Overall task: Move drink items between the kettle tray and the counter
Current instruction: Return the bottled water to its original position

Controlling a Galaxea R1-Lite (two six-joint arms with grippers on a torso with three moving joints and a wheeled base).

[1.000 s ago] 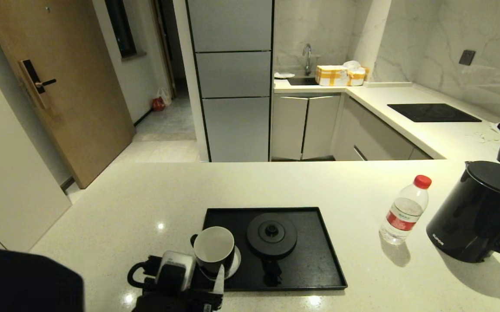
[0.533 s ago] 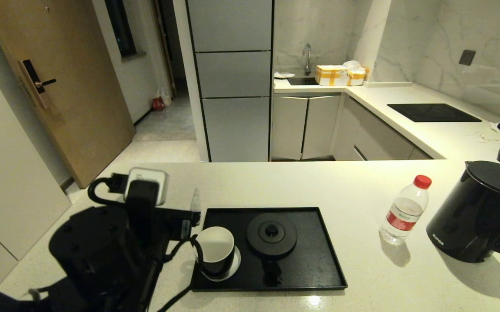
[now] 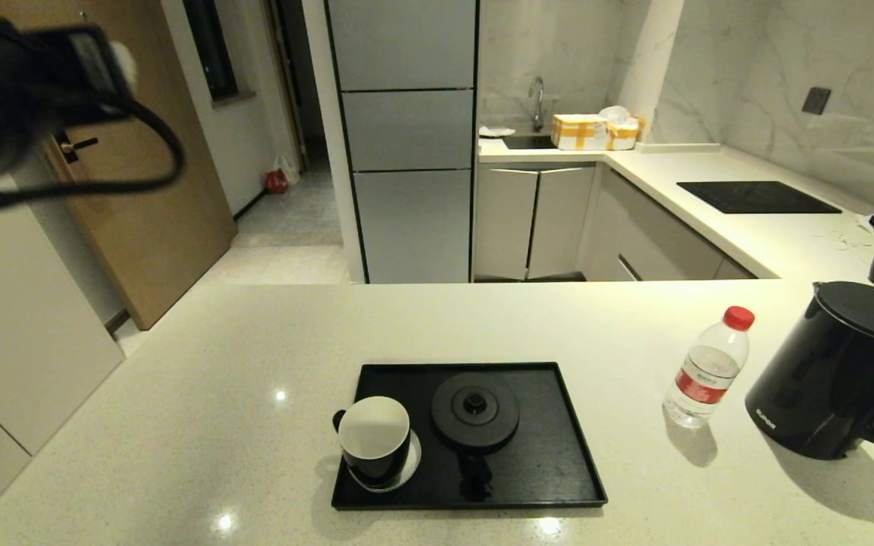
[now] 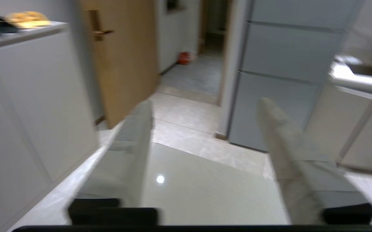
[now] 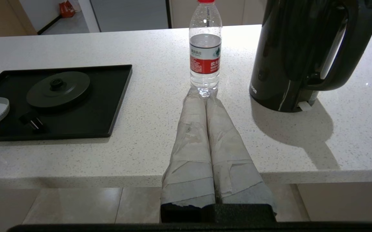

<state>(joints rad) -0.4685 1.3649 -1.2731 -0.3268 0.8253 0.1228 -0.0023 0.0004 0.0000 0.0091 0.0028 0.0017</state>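
Tray holds mug and base disc.

Black mug, white inside, upright on tray front-left corner, beside the round base disc. Red-capped bottle and tall black kettle stand upright on cream counter, right of tray, near each other.

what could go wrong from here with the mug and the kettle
1. The mug sits on a white coaster in the tray; lifting it could drag the coaster along.
2. The kettle stands on the counter beside the water bottle; swinging it toward the base disc may topple the bottle.
3. The left gripper is open, raised high, far from the mug.
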